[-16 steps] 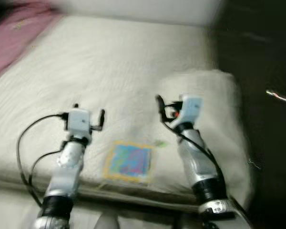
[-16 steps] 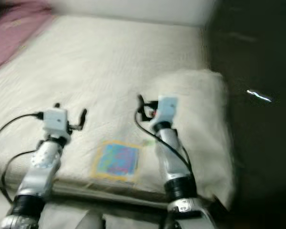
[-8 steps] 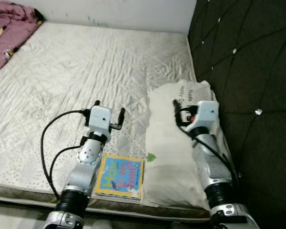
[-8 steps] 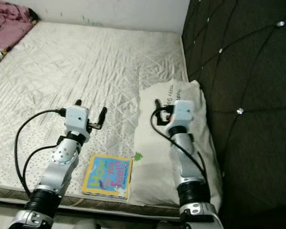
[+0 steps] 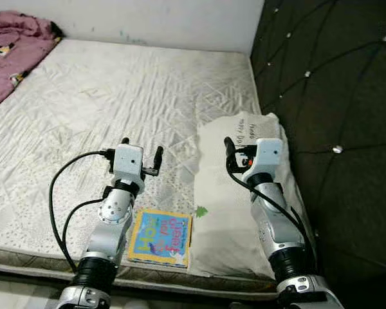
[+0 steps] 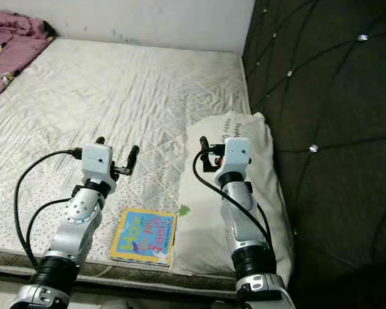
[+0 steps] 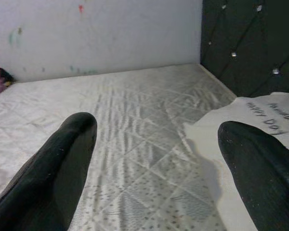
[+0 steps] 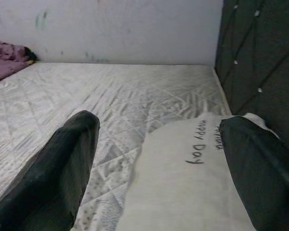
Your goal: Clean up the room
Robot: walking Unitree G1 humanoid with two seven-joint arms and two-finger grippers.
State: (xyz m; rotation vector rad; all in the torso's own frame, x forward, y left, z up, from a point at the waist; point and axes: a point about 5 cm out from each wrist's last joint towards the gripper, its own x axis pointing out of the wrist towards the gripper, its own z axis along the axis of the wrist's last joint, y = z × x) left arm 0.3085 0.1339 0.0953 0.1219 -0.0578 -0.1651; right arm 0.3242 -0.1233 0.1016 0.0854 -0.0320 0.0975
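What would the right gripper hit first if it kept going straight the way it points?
Probably the white pillow under the right gripper; its open fingers aim low along it. If it clears that, the bare mattress and the far wall follow. Depth is unclear.

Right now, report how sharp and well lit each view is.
Left and right eye views: sharp, evenly lit, headboard dark. Left wrist view: mattress clear, black fingers soft up close. Right wrist view: pillow lettering readable, fingers blurred.
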